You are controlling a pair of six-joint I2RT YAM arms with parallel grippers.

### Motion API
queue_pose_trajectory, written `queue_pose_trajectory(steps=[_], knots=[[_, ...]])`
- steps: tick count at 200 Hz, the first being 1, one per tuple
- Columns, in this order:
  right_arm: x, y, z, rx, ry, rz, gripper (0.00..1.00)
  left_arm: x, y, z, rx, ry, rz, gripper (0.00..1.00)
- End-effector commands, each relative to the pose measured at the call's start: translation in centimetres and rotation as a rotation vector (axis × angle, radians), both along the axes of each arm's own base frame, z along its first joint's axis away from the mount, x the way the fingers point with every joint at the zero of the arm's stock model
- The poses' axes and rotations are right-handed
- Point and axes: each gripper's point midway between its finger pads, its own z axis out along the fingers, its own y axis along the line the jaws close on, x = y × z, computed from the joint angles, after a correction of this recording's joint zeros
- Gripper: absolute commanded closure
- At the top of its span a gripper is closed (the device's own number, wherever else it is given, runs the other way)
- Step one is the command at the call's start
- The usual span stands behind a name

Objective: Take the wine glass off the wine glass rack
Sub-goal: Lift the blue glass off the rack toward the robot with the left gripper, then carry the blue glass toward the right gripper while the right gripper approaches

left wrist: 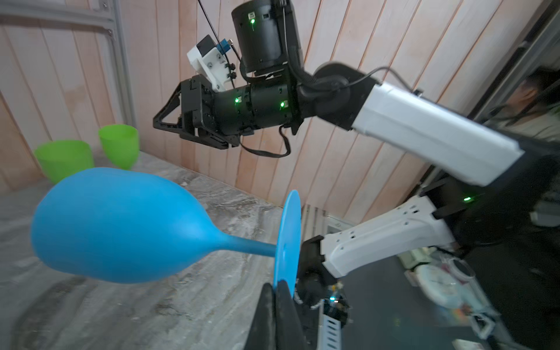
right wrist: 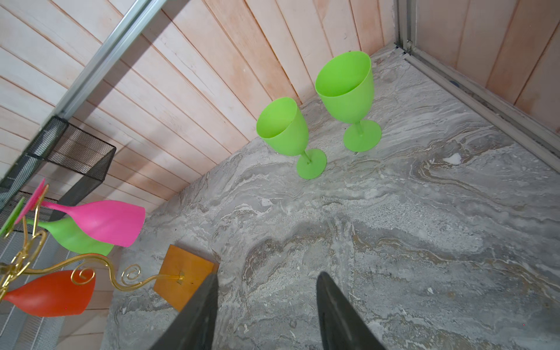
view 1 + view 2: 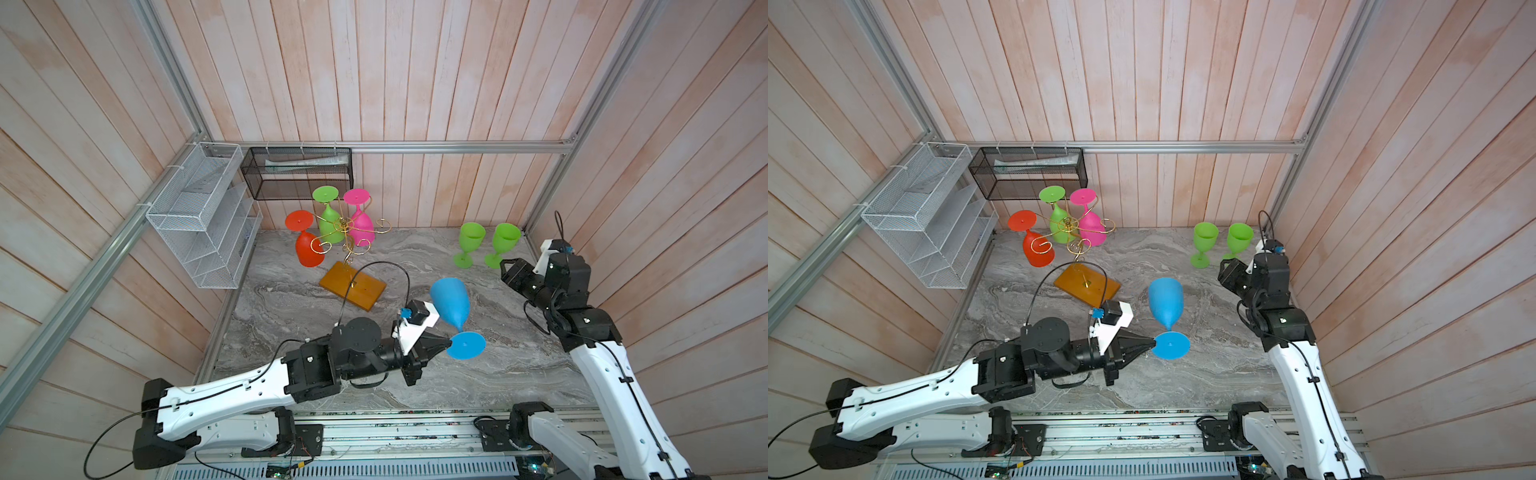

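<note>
The left pincer (image 3: 448, 344) is clamped on the rim of the round foot of a blue wine glass (image 3: 451, 301), its fingers (image 1: 285, 298) pressed together on the foot's edge in the left wrist view. The glass is off the wine glass rack (image 3: 353, 286) and held on its side over the grey marbled worktop (image 3: 415, 257), bowl toward the back wall and foot toward the front. In both top views it sits to the right of the rack's amber wooden base, near it but not touching.

Three glasses hang upside down from the rack's gold scroll arms: a red glass (image 3: 309, 249) on the left, a hanging green glass (image 3: 330, 226) in the middle, and a pink glass (image 3: 361, 235) beside it.

The right pincer (image 2: 268, 277) is spread with nothing between its fingers, hovering over bare worktop at the right. Just beyond it, a standing green glass (image 2: 285, 133) and a second standing green glass (image 2: 348, 88) are upright side by side near the back wall.

A white wire shelf (image 3: 199, 220) is fixed to the left wall, and a black mesh basket (image 3: 299, 174) hangs on the back wall above the rack.
</note>
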Motion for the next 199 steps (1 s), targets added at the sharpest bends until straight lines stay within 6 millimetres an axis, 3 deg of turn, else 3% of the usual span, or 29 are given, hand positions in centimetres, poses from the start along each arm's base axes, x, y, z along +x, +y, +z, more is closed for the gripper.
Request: queue_pose_trajectory(steps=[1,34,94,129,199], knots=[[-0.6,-0.4,2.2,0.053,0.002,-0.011,0.46,3.9,0.1,1.1,0.06,-0.36,0.228,1.0],[-0.5,-0.2,4.0,0.058,-0.018,0.013,0.47,6.7,-1.1,-1.2,0.185,-0.582,0.365,1.0],[0.0,0.3,3.8,0.058,0.048,0.044,0.51,9.6,-3.0,-4.5,0.35,-0.864,0.509,1.0],[-0.8,1.0,3.5,0.065,0.079,0.087,0.52,10.7,-3.6,-6.1,0.438,-1.016,0.585,1.0],[-3.4,6.2,0.8,0.191,0.172,0.245,0.51,12.2,-3.3,-5.8,0.452,-1.145,0.689,1.0]])
